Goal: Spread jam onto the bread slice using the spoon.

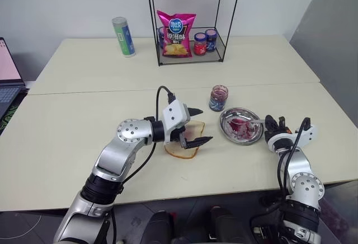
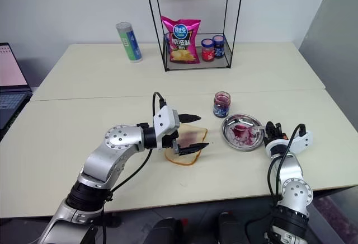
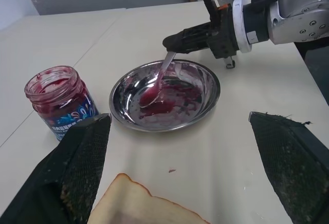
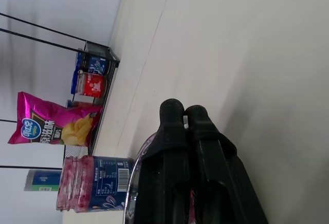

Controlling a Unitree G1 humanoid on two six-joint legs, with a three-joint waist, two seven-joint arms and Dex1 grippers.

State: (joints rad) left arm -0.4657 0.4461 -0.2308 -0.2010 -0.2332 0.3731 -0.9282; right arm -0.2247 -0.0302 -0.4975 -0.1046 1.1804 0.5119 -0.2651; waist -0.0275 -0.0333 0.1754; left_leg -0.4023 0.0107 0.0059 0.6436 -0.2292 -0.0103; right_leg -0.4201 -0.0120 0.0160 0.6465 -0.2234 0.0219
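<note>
Silver-grey jointed arms with black cables end in white wrists and black two-fingered end effectors.

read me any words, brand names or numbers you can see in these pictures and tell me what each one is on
Pink chip bag: large white characters, "原滋味".
Open jam jar: barcode and small print, too small to read.
Green and blue can: print too blurred to read.
Two lidded jars on the wire shelf: labels unreadable.

Two head cameras look forward and down over the table (image 1: 67, 121). The close left wrist camera faces the metal plate (image 3: 205, 100), the right one the jam jar and shelf.
</note>
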